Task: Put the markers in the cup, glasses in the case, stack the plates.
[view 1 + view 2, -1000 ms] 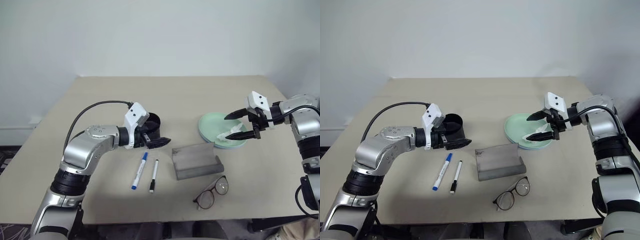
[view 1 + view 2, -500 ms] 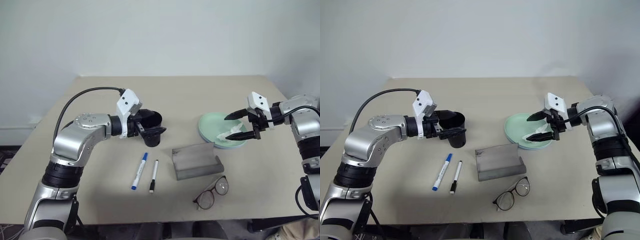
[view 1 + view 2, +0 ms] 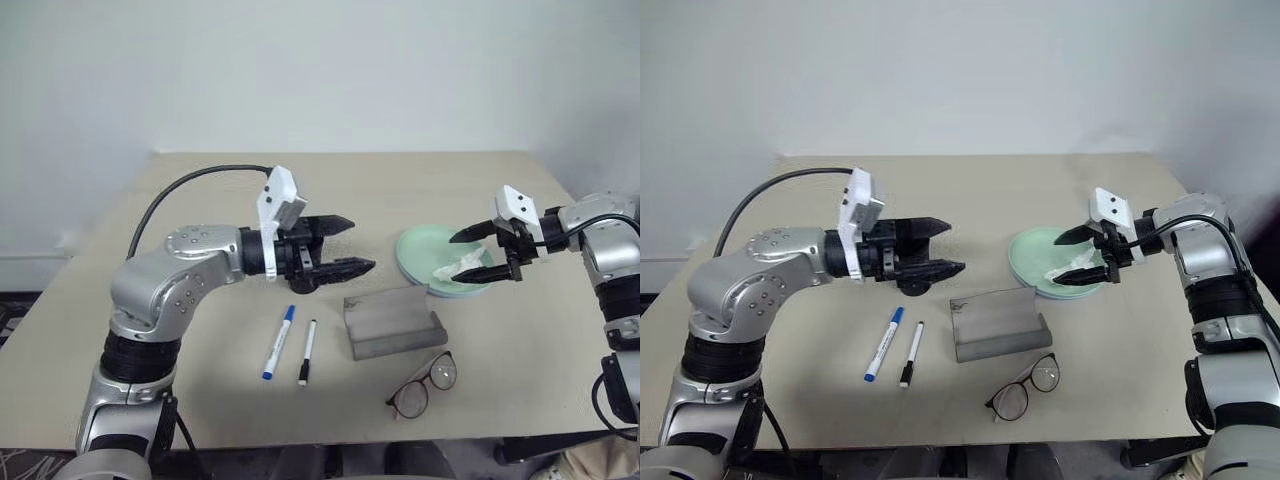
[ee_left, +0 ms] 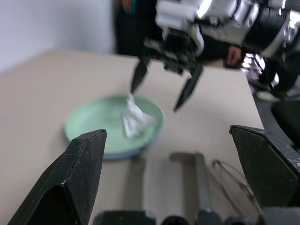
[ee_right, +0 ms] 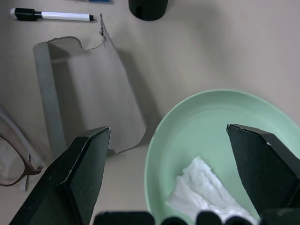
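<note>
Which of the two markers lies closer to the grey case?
The black-capped marker; it is shorter and thinner, lying between the blue-capped marker and the case.

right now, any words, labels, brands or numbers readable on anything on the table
None can be read.
Blue marker: any print on the barrel is too small to read.
Black marker: likewise too small.
Case, green plate, glasses, tissue: no text visible.
</note>
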`<state>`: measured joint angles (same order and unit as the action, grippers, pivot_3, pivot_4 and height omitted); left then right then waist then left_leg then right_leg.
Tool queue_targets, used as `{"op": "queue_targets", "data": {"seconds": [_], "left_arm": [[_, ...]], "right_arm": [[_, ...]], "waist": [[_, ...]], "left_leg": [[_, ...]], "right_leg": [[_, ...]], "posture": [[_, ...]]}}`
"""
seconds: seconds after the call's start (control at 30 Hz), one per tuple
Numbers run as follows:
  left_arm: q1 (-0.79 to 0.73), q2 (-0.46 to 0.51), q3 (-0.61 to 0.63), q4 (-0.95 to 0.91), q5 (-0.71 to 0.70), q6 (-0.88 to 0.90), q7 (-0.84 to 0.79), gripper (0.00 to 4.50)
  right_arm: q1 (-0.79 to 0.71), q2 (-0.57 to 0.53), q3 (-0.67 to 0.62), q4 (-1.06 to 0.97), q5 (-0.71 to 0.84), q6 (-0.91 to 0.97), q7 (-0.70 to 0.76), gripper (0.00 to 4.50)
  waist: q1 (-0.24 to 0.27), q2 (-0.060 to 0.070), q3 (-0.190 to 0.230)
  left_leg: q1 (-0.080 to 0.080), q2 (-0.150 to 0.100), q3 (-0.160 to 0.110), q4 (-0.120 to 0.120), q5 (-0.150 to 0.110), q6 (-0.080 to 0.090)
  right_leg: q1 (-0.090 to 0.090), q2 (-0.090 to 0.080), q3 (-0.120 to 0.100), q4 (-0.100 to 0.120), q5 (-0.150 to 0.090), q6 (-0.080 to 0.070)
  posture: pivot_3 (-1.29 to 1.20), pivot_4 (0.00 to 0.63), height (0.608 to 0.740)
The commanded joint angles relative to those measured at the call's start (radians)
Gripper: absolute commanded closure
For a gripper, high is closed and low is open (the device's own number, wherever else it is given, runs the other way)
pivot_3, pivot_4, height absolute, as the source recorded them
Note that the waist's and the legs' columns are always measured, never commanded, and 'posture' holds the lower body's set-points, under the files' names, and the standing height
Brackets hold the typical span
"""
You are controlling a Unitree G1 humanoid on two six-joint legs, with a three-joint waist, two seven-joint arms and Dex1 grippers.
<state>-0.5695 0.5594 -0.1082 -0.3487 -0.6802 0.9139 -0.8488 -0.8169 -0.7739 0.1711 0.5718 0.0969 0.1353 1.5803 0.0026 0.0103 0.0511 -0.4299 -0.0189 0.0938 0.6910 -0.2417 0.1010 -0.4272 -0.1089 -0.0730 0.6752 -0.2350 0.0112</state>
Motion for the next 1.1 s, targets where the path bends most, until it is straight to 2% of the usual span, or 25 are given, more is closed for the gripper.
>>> {"op": "queue_targets", "data": {"seconds": [0.03, 0.23, 0.4, 0.93, 1.1], "left_arm": [[0.007, -0.023, -0.061, -0.018, 0.023, 0.024, 0.033, 0.0], [0.006, -0.115, -0.164, 0.007, 0.035, 0.128, 0.116, 0.0], [-0.018, -0.17, -0.19, 0.039, 0.031, 0.207, 0.156, 0.0], [-0.105, -0.227, -0.212, 0.104, -0.073, 0.456, 0.087, 0.0], [-0.14, -0.241, -0.26, 0.166, -0.062, 0.491, 0.067, 0.0]], "right_arm": [[-0.014, -0.024, -0.025, -0.042, 0.021, 0.007, 0.009, 0.19], [0.011, -0.028, -0.027, -0.075, 0.028, 0.026, 0.007, 0.19], [0.016, -0.026, -0.027, -0.086, 0.028, 0.036, 0.003, 0.19], [0.052, -0.023, -0.034, -0.119, 0.03, 0.053, -0.022, 0.19], [0.072, -0.024, -0.038, -0.141, 0.035, 0.062, -0.033, 0.19]], "waist": [[0.001, -0.001, 0.0], [0.001, -0.001, 0.0], [0.001, -0.001, 0.001], [0.0, -0.001, 0.001], [0.001, -0.001, 0.001]], "left_leg": [[0.0, 0.0, 0.0, 0.0, 0.0, 0.0], [0.0, 0.0, 0.0, 0.001, 0.0, 0.0], [0.0, 0.0, 0.0, 0.001, 0.0, 0.0], [0.0, 0.0, -0.001, 0.001, -0.001, 0.001], [0.0, 0.0, -0.001, 0.001, -0.001, 0.001]], "right_leg": [[0.0, 0.0, 0.0, 0.0, 0.0, 0.0], [0.0, 0.0, 0.0, 0.0, 0.0, 0.0], [0.0, 0.0, 0.0, 0.0, 0.0, 0.0], [0.0, -0.001, 0.0, 0.0, 0.0, 0.0], [0.0, -0.001, 0.0, 0.0, 0.0, 0.0]], "posture": [[0.0, 0.0, 0.7], [0.0, 0.0, 0.7], [0.0, 0.0, 0.7], [0.0, 0.0, 0.7], [0.0, 0.0, 0.7]]}}
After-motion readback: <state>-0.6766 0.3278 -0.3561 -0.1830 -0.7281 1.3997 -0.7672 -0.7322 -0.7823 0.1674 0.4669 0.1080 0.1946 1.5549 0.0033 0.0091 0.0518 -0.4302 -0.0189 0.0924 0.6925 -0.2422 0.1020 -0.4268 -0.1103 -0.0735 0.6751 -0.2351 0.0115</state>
